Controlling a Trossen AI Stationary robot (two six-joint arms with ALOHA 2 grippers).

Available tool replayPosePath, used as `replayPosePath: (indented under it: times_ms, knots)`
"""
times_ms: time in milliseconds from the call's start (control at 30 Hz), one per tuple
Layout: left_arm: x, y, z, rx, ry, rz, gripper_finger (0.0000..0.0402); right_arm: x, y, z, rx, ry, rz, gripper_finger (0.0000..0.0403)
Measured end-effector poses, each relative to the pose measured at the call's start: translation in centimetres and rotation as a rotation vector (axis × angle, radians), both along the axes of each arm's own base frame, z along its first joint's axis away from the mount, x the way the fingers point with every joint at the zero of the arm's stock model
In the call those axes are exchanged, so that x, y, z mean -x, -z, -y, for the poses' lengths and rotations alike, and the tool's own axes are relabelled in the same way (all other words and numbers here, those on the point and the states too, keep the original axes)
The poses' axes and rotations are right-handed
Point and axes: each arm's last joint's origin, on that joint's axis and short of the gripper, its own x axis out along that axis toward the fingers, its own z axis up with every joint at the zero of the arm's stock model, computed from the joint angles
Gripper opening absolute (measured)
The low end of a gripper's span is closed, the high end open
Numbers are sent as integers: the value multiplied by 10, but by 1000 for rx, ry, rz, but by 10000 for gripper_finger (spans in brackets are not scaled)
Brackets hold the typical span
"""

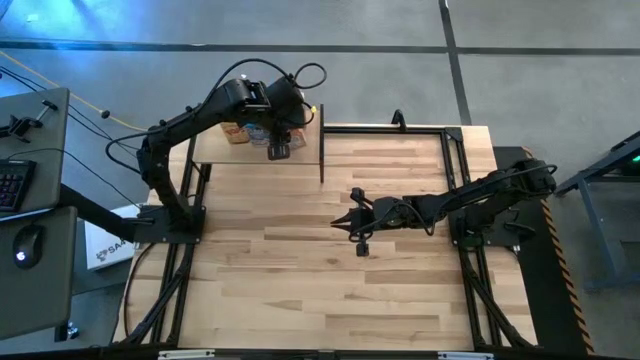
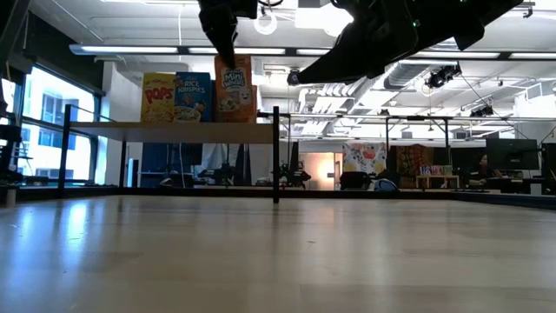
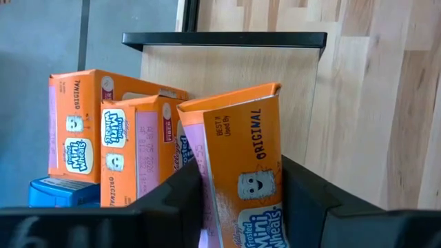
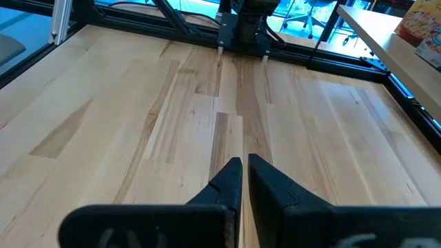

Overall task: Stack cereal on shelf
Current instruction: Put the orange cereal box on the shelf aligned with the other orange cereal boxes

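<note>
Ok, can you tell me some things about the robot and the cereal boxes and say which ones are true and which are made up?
1. The left end effector is holding an orange Mini-Wheats box. True.
2. The held box stands perfectly straight. False: in the left wrist view it tilts against the other orange boxes.
3. The right end effector is carrying a blue box. False: it is shut on nothing, over the bare table.
4. A yellow Pops box and a blue Rice Krispies box stand on the shelf. True.
5. The shelf sits in the middle of the table. False: it is at the far left corner in the high view.
</note>
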Motion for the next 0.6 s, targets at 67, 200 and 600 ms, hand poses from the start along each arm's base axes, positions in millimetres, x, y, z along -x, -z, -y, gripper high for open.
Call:
replayPosePath:
  times_ms: [67,200,600]
  knots:
    - [0,0,0,0,0,0,144,0,0,0,0,0,0,13]
    - [0,0,0,0,0,0,174,0,0,0,0,0,0,13]
    - [0,0,-1,-32,-24,-11,243,0,0,0,1,3,0,13]
